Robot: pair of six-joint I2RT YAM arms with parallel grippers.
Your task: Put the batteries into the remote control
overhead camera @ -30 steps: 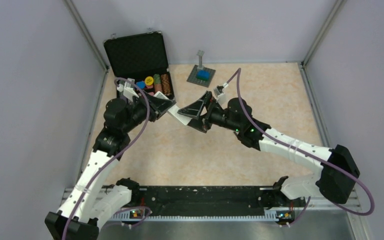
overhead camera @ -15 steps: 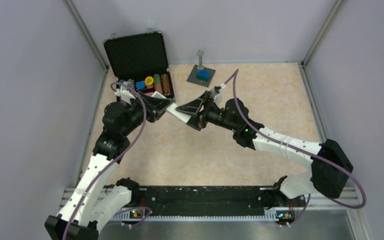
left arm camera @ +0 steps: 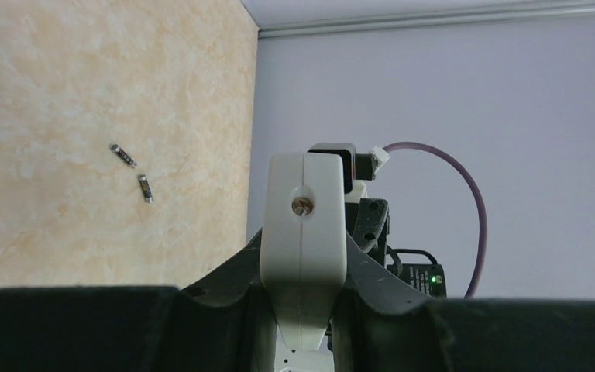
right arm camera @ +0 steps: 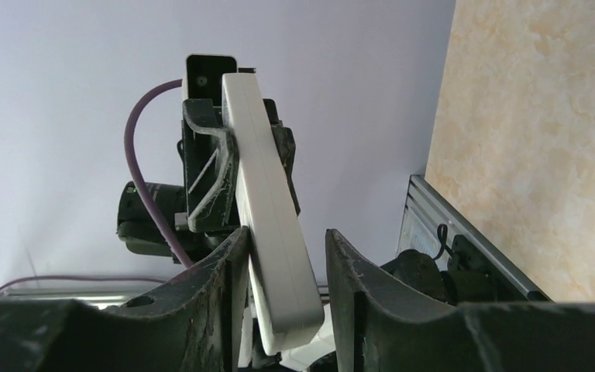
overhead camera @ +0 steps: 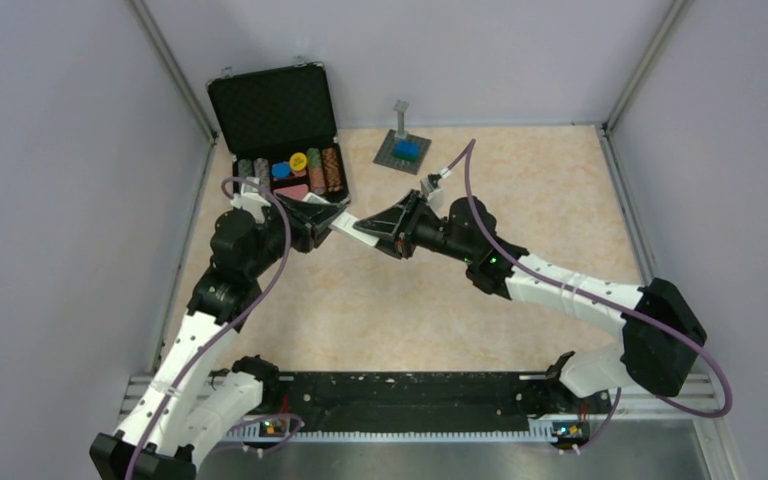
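Top external | remote control [overhead camera: 344, 224] about where it was | left pincer [overhead camera: 333, 217] clamps it

Robot lab test cell, not a home or shop. Plain lilac-grey panel walls [overhead camera: 60, 200] box in three sides, joined by bare aluminium corner posts [overhead camera: 173, 75]. Beige marbled worktop [overhead camera: 520, 180] fills the floor of the cell. Two white-and-black robot arms, left [overhead camera: 195, 330] and right [overhead camera: 580, 295], are bolted to a black mounting rail [overhead camera: 400, 395] at the near edge. Exposed purple cable [left arm camera: 481, 213] loops off a wrist, with a green status light [left arm camera: 434, 277] beside it. Props at the far edge are an open black case of coloured chips [overhead camera: 275, 105] and a grey base plate with a blue block [overhead camera: 403, 150].
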